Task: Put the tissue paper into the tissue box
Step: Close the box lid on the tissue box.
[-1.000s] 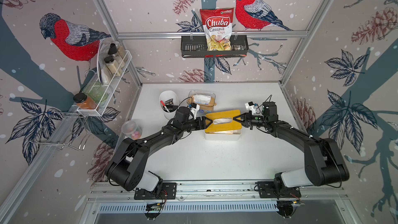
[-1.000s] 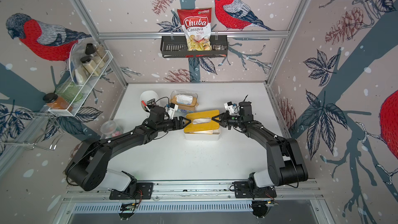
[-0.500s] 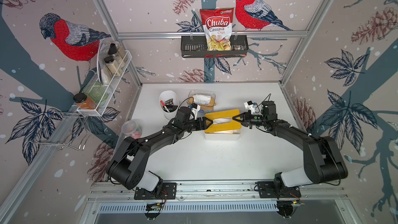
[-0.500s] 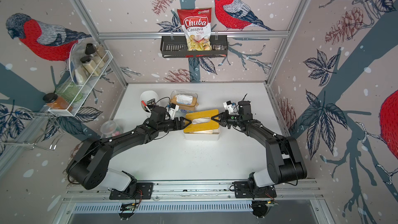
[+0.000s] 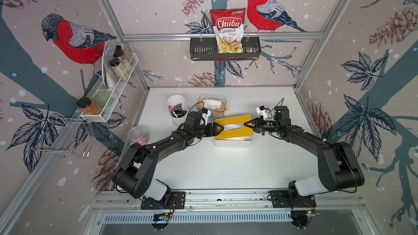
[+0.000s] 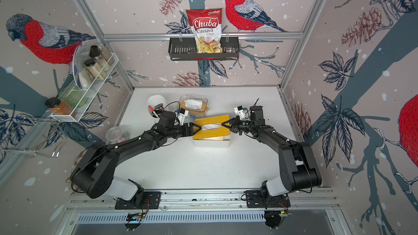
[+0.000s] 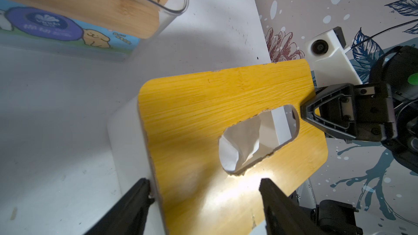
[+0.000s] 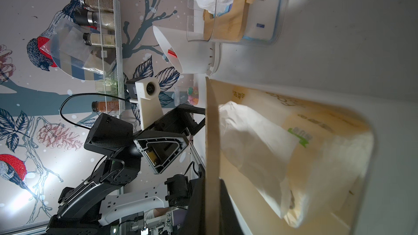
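Nothing visibly moved: right tool [image 5: 245, 125] pinches lid [image 5: 237, 132] over tissue box [image 5: 233, 143]; left tool [image 5: 221, 129] wide, perhaps touching; cup [image 5: 176, 120] behind.

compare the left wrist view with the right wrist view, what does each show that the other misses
Only left wrist: the bamboo lid seen face-on, and the right gripper shut on its far end. Only right wrist: the tissue pack inside the white box, under the raised lid. Both: the open left gripper, tissue paper reaching the lid, the clear tissue box.
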Robot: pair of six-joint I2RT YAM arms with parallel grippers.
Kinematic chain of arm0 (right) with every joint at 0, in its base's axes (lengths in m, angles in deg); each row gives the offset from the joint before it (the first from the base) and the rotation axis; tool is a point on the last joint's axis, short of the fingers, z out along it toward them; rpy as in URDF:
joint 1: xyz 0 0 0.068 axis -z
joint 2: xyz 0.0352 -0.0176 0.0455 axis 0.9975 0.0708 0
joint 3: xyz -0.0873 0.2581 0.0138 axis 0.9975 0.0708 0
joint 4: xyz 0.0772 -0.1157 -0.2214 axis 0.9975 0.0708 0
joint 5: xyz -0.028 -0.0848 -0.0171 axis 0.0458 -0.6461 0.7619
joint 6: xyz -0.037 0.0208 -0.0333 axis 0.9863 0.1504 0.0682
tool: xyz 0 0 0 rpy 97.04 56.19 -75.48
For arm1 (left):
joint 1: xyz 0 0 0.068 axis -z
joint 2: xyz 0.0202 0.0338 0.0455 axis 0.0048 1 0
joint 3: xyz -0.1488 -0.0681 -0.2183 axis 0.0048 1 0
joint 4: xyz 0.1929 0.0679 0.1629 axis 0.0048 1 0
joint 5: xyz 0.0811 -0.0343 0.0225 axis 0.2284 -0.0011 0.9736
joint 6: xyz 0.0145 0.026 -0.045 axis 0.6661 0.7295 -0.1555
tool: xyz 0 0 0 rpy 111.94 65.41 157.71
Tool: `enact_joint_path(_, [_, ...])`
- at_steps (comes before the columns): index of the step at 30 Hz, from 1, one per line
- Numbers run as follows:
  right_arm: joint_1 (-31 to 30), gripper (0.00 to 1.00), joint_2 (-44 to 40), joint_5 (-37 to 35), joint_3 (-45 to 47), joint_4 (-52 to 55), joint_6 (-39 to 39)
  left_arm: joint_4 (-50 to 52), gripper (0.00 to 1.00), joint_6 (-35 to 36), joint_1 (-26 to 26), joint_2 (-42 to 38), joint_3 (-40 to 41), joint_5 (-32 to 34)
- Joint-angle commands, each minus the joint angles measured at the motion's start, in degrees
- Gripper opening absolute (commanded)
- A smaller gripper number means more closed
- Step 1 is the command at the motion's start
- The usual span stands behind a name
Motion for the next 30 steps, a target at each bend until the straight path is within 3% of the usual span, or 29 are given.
enact_joint_path(1, [-0.69,0.0,0.45,-0.68,0.16,1.98,1.4,0.02,0.79,1.51,0.75,0.24,-0.57,-0.44])
enact_joint_path(30, [-2.3,0.0,-1.94,-2.64,3.72,-3.53,-5.33,2.4,0.8,2.96,1.77,0.23,-1.17,4.15])
